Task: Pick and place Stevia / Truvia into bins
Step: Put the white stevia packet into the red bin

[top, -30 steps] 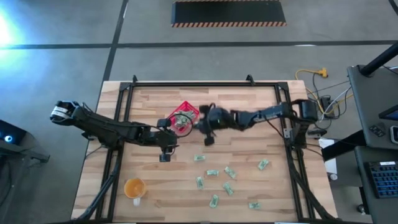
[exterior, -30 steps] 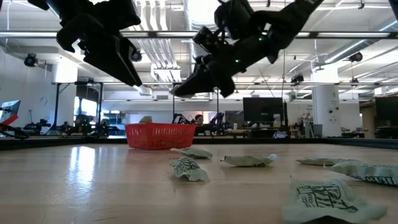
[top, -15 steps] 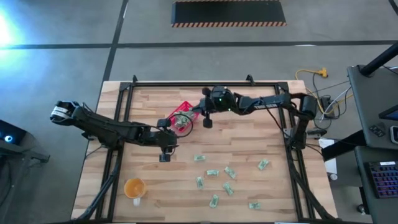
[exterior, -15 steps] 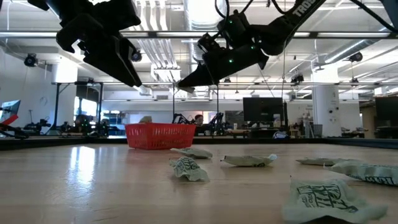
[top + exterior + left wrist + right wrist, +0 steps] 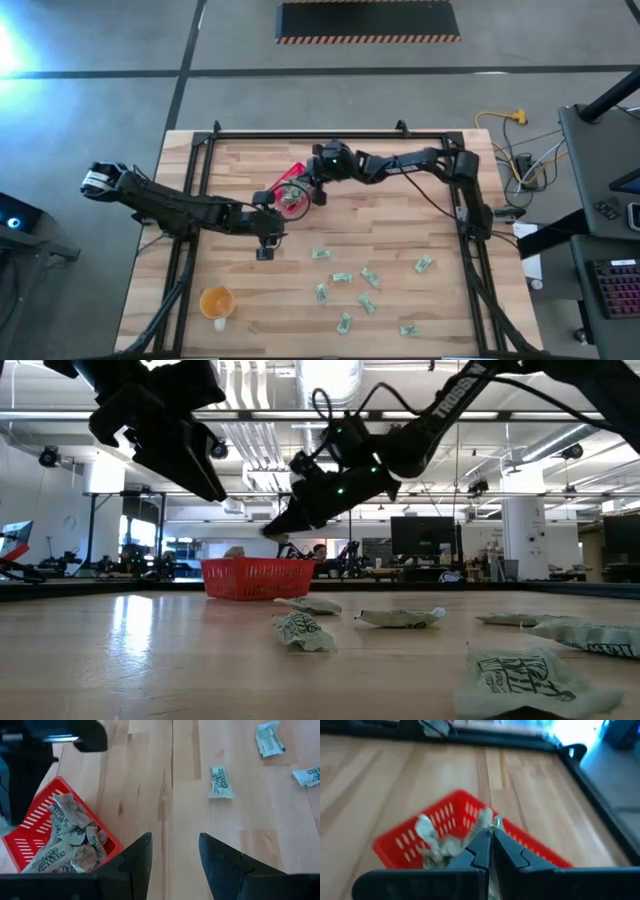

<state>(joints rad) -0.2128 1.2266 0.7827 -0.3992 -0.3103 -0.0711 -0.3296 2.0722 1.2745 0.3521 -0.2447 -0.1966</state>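
Right gripper point(image 5: 491, 837) pinched on a Stevia packet point(image 5: 497, 820), hanging above the red basket point(image 5: 445, 820), which holds several packets. Left gripper point(image 5: 172, 852) spread empty beside the basket; loose packets point(image 5: 343, 278) farther off on the table point(image 5: 400, 210).

Right gripper point(image 5: 318, 193) now over red basket point(image 5: 293, 176)

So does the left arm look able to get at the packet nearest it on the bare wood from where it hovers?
Probably yes. The left gripper is open, and the nearest packet lies flat on bare table with nothing between them; the red basket sits off to one side.
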